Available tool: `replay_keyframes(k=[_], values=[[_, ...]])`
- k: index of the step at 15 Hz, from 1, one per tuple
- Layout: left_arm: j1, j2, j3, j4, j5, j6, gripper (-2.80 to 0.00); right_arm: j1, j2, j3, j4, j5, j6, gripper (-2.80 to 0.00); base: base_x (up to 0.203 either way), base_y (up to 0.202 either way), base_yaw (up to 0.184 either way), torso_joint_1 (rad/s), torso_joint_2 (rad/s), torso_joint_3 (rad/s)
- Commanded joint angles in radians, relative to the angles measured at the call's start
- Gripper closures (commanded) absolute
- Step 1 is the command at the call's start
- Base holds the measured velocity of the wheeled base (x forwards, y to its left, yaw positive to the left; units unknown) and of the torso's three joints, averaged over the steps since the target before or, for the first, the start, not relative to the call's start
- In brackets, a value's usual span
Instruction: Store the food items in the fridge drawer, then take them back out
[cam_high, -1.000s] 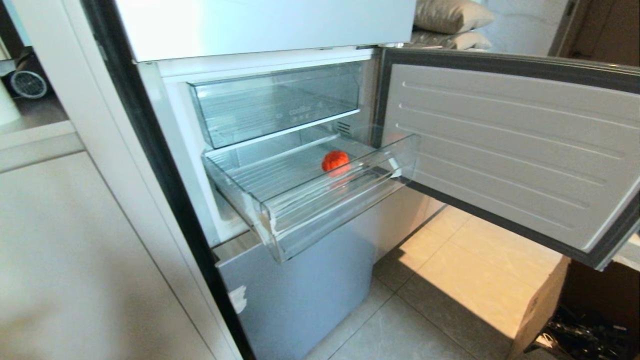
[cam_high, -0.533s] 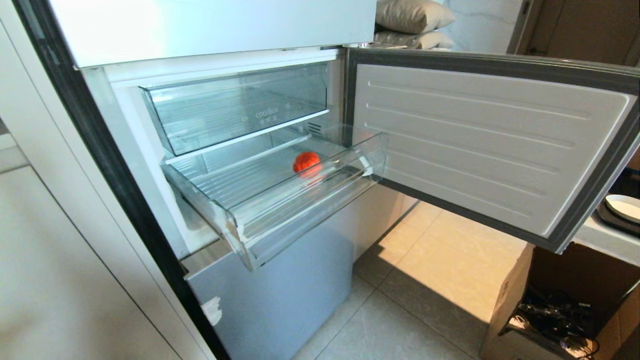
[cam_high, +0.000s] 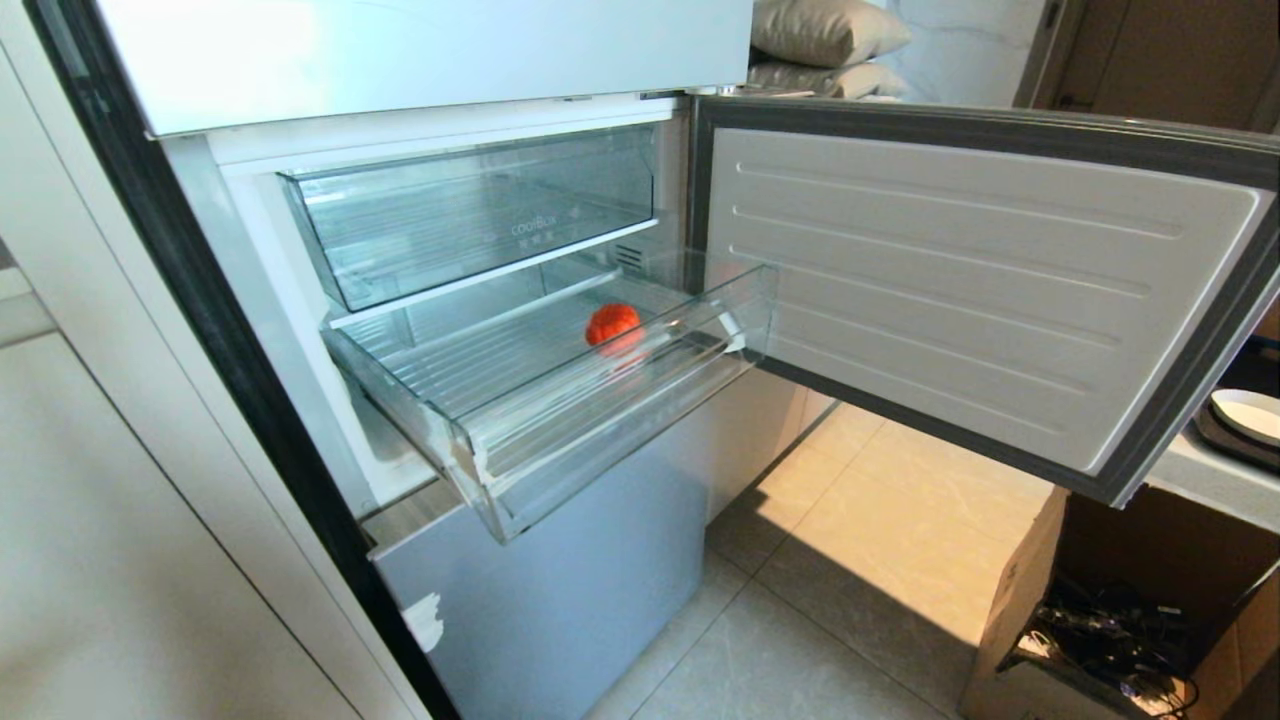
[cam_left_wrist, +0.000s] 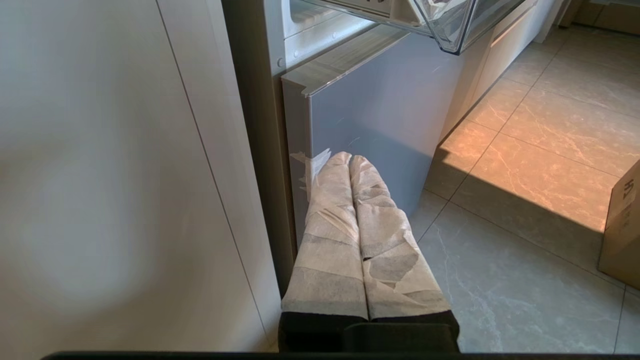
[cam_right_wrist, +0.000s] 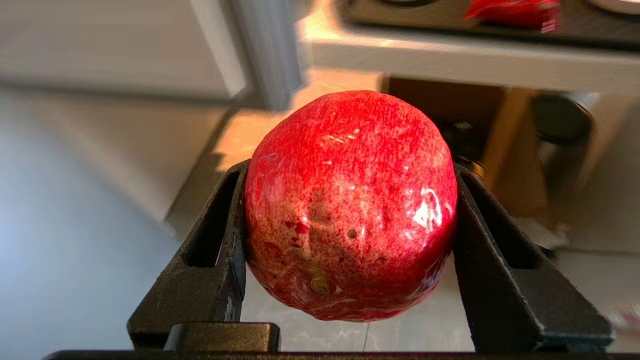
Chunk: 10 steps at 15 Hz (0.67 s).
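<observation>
- Landmark: the fridge drawer (cam_high: 560, 400) is pulled out of the open fridge, below the lettered clear bin (cam_high: 470, 215); its thick clear front lip faces the robot
- Left gripper (cam_left_wrist: 350, 160): its two wrapped fingers are pressed together, holding nothing, and it hangs low under the drawer, in front of the pale-blue lower panel (cam_left_wrist: 380, 115); judged parked, so leave it there
- Small red fruit (cam_high: 613, 324): lies on the ribbed drawer floor, toward the drawer's right rear, apart from the front lip; keep the incoming item clear of it
- Right gripper (cam_right_wrist: 350, 240): its black jaws pinch a large red fruit (cam_right_wrist: 350, 200) on two opposite sides; it is outside the head view, so its place relative to the drawer cannot be told
- Step in hand, as judged: carry the large fruit to the drawer and set it down inside
- Bring it in from above, over the front lip, not through it
- Lower it onto bare floor left of the small fruit
- Release only once it rests on the ribs; a round fruit is likely to roll
- Withdraw straight up, clear of the bin overhead
</observation>
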Motion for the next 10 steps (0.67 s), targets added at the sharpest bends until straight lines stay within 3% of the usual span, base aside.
replay_keyframes(k=[1, 5, 10], values=[[0.0, 0.0, 0.0, 0.0, 0.0, 0.0, 0.0, -0.101, 0.321, -0.094, -0.086, 0.033, 0.004, 0.0, 0.0, 0.0, 0.0, 0.0, 0.0, 0.0], [0.0, 0.0, 0.0, 0.0, 0.0, 0.0, 0.0, -0.248, 0.617, -0.271, -0.249, 0.055, -0.011, 0.0, 0.0, 0.0, 0.0, 0.0, 0.0, 0.0], [0.0, 0.0, 0.0, 0.0, 0.002, 0.0, 0.0, -0.422, 0.831, -0.492, -0.285, 0.06, -0.048, 0.0, 0.0, 0.0, 0.0, 0.0, 0.0, 0.0]])
